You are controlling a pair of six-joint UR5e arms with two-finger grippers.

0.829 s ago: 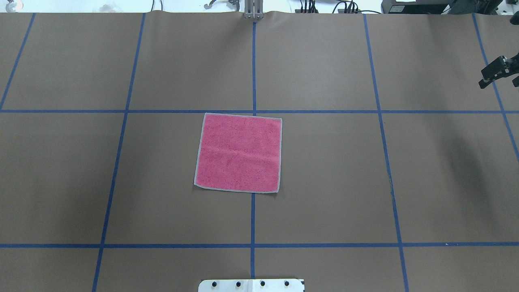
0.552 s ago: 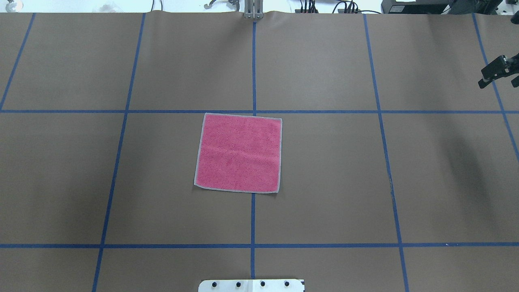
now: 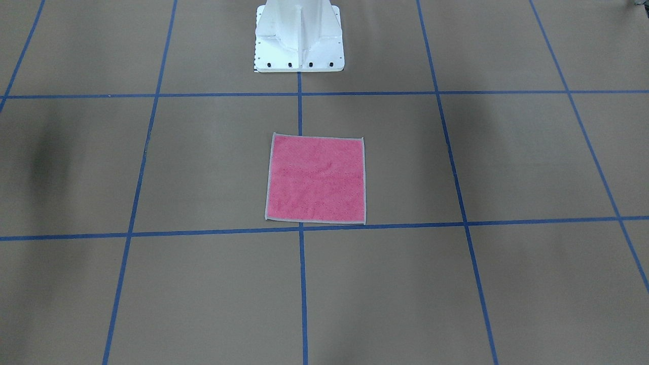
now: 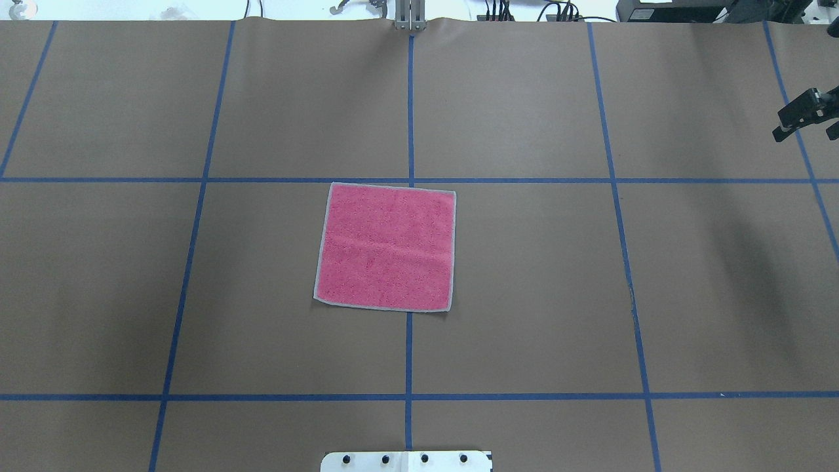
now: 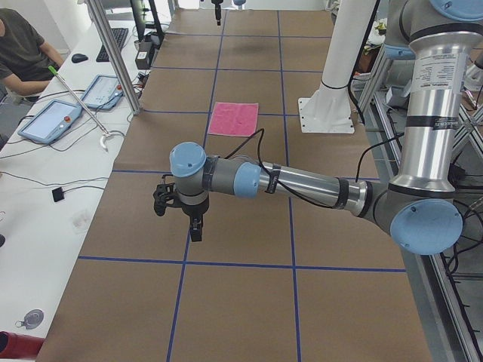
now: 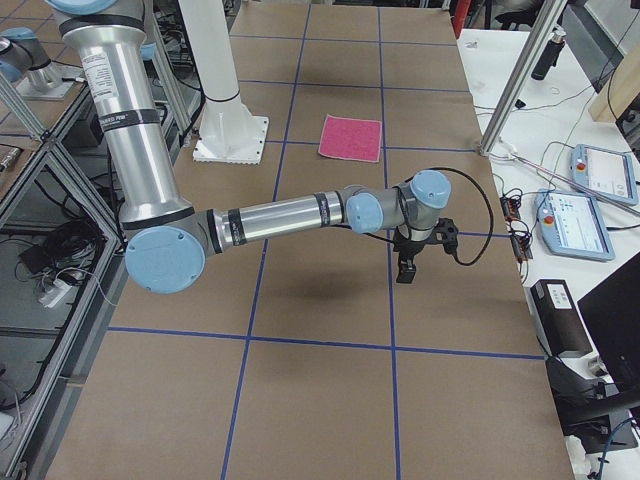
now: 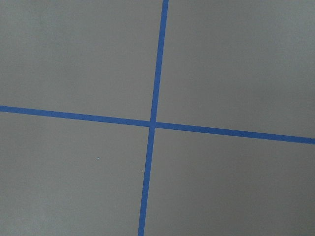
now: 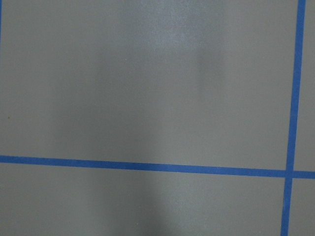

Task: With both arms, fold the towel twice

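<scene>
1. The small square pink terry towel with a light grey hemmed border [image 4: 385, 246] lies flat and open, pink face up, in the middle of the brown paper-covered worktop [image 4: 524, 275]. It sits across the central blue tape line [image 4: 409, 354], in front of the white pedestal base [image 3: 299, 40].
2. I judge it light, soft and limp. It will drape from wherever it is pinched and will not keep a shape by itself. The terry pile should give good friction, so it is unlikely to slip out of a firm pinch.
3. It lies flush with the worktop, so a fingertip has to scrape under an edge. Pressing down could drag or bunch the whole cloth, since nothing pins it.
4. The best hold looks like two neighbouring corners on one hemmed edge, one per arm. The border is the firmest part there. Lifting both together should keep that edge straight as it is carried to the opposite edge.
5. A faint crease across the middle, seen from overhead, may help the first fold line.
6. The left arm's black two-finger claw [image 5: 179, 215] hangs over bare worktop, well apart from the towel. It is spread open.
7. The right arm's black claw [image 4: 803, 128] is at the worktop's far right side, also well away. It is partly cut off by the overhead view's edge, but it is open.
</scene>
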